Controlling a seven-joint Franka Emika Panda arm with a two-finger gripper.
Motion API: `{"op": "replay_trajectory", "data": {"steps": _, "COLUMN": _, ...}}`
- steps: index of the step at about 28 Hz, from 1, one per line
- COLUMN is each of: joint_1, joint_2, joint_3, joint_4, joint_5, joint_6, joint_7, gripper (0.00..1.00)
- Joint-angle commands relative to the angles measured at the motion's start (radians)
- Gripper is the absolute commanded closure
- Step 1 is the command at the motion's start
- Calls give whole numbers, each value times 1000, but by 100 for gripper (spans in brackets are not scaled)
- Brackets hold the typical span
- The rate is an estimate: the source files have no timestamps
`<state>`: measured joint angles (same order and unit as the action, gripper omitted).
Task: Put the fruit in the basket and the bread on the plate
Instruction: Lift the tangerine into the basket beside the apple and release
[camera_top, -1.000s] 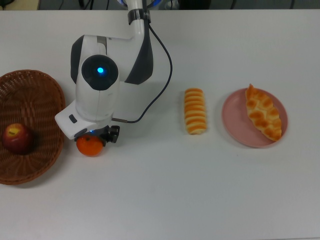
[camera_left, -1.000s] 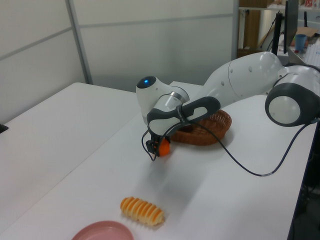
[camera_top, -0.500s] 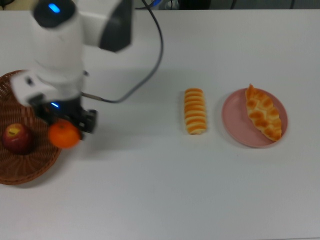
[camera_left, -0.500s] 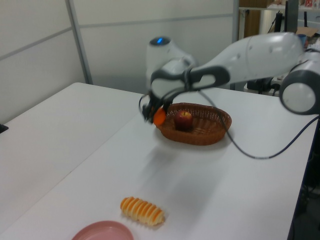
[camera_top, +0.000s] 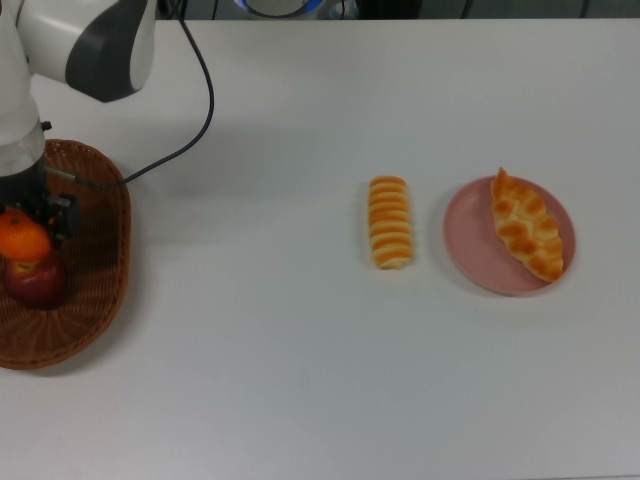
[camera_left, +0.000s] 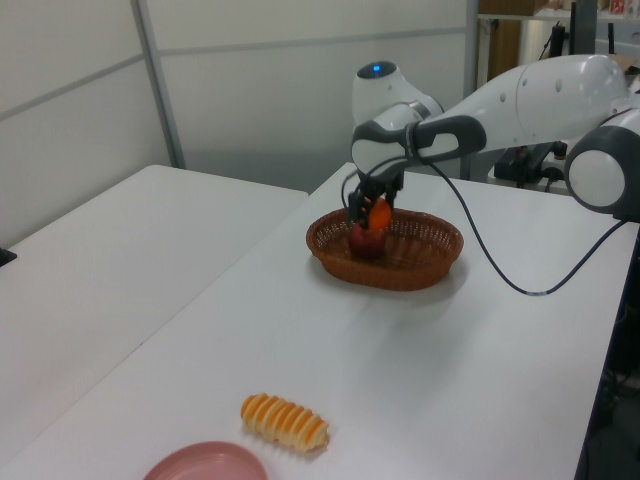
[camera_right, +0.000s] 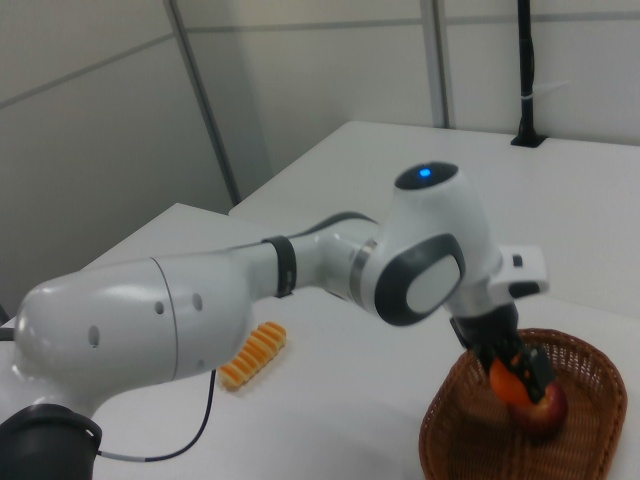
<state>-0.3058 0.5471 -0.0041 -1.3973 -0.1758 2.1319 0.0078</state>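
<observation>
gripper (camera_right: 512, 372) holding tangerine (camera_right: 507, 384) (above apple (camera_right: 540, 407)), basket (camera_right: 590, 440)

You have open tabletop (camera_top: 270, 360) between the basket (camera_top: 100, 290) and the striped loaf (camera_top: 390, 222), with only the arm's black cable (camera_top: 195, 110) looping above it near the top view's upper left. Inside the basket, the claw (camera_top: 25, 235) holds the tangerine (camera_top: 20, 240) directly over the apple (camera_top: 35, 282), so that end is crowded while the part toward the top view's bottom lies bare. The striped loaf lies clear on all sides, near the plate (camera_top: 480, 265), whose right half the braided loaf (camera_top: 527, 225) covers.
</observation>
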Motion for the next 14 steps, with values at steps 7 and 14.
{"op": "replay_trajectory", "data": {"steps": 7, "joint_1": 4, "joint_2": 11, "joint_3": -93, "joint_4": -106, "joint_5": -89, "joint_6": 2, "joint_7": -77, "gripper": 92}}
{"op": "replay_trajectory", "data": {"steps": 14, "joint_1": 4, "joint_2": 13, "joint_3": -93, "joint_4": -94, "joint_5": -77, "joint_6": 2, "joint_7": -83, "gripper": 0}}
